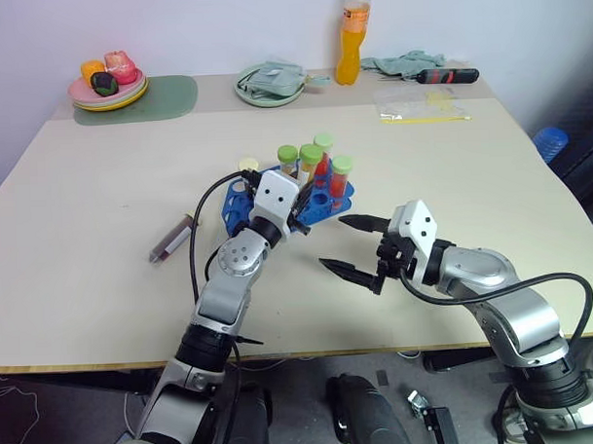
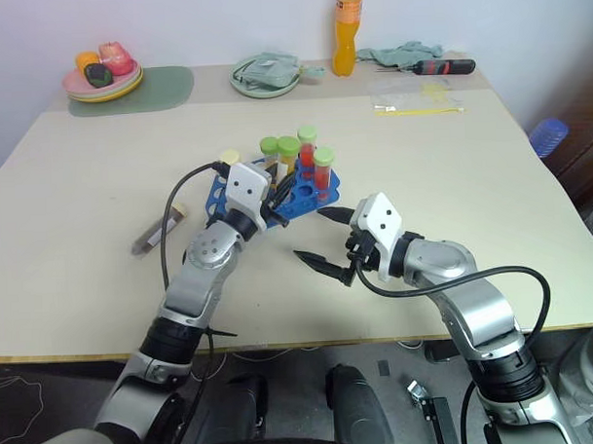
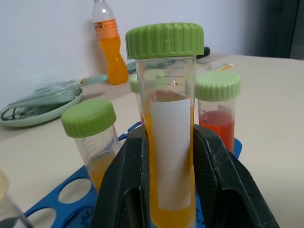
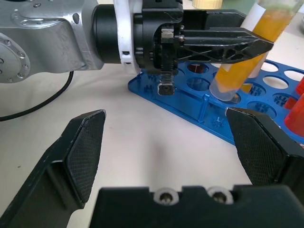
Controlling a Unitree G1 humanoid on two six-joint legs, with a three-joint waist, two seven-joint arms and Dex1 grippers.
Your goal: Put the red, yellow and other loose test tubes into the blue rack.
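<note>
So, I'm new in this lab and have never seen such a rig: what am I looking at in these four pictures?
It is a two-armed humanoid robot at a table. Two pictures come from its head cameras, two from its wrists. Its left gripper is shut on a green-capped tube of yellow liquid, holding it over the blue rack, where other capped tubes already stand. The right gripper waits open beside it. One loose tube lies on the table. At the far edge are an orange drink bottle and plates.
</note>
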